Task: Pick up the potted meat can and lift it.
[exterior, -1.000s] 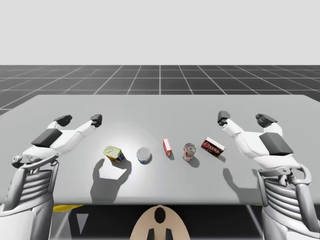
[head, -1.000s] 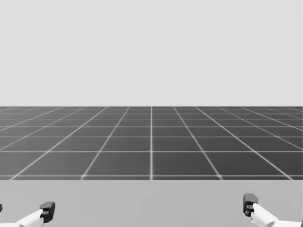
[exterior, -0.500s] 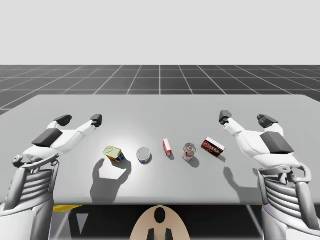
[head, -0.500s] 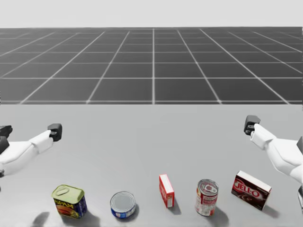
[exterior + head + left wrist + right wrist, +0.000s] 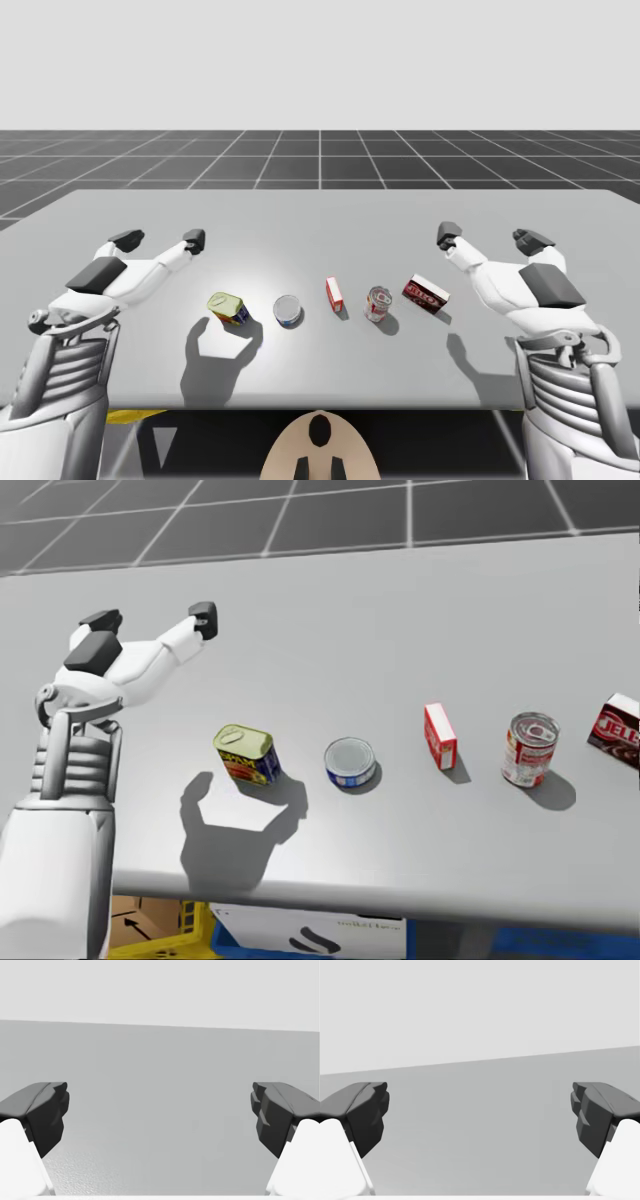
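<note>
The potted meat can (image 5: pixel 228 308) (image 5: pixel 246 755) is a squat blue and yellow can with a yellow-green lid, upright on the grey table (image 5: pixel 320 215), left of the middle. My left gripper (image 5: pixel 160 240) (image 5: pixel 152 620) hovers open behind and to the left of it, well apart. In the left wrist view the left gripper (image 5: pixel 160 1115) has bare table between its fingers. My right gripper (image 5: pixel 490 237) (image 5: pixel 480 1115) stands open over the table's right side, far from the can, with nothing between its fingers.
Right of the can stands a row: a low round blue tin (image 5: pixel 350 762), a small red and white box (image 5: pixel 439 736), a red and white can (image 5: pixel 526 749), and a dark red box (image 5: pixel 620 728). The table's front edge (image 5: pixel 400 900) runs close below them.
My head has turned down and to the left, bringing the cans, boxes and left arm into its view. Both arms have stayed almost still and open.
</note>
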Motion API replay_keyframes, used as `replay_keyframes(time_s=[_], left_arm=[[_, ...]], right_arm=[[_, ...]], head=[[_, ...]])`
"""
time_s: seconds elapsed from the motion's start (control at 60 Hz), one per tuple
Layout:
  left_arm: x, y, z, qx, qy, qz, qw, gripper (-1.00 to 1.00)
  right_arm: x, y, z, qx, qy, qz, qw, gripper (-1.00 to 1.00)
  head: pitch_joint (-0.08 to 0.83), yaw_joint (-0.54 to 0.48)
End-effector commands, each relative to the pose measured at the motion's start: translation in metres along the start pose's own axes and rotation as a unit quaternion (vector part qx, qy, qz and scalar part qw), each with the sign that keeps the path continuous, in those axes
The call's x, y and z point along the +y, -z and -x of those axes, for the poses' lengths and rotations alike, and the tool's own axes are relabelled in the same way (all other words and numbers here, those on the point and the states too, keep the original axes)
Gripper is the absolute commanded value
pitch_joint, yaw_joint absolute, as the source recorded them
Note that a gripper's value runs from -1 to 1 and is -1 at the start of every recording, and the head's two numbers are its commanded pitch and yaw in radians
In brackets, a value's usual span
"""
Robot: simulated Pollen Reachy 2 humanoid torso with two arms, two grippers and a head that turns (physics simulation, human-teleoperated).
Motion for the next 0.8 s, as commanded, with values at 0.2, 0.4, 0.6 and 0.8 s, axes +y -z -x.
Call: replay_keyframes(time_s=[0.2,0.4,0.6,0.8], left_arm=[[-0.001,0.002,0.002,0.004,0.004,0.001,1.0,-1.0],[-0.001,0.002,0.002,0.008,-0.007,0.006,1.0,-1.0],[-0.005,-0.018,-0.008,0.02,-0.03,0.053,0.998,-1.0],[-0.01,-0.053,0.001,0.054,0.008,0.091,0.994,-1.0]], right_arm=[[0.002,0.0,0.003,0.006,-0.005,-0.006,0.9999,-1.0],[0.001,0.0,0.004,0.008,-0.005,-0.005,0.9999,-1.0],[0.001,-0.001,0.004,0.009,-0.003,-0.003,0.9999,-1.0],[0.001,-0.001,0.004,0.01,-0.003,-0.006,0.9999,-1.0]], head=[[0.719,0.35],[0.712,0.34],[0.697,0.34],[0.695,0.34]])
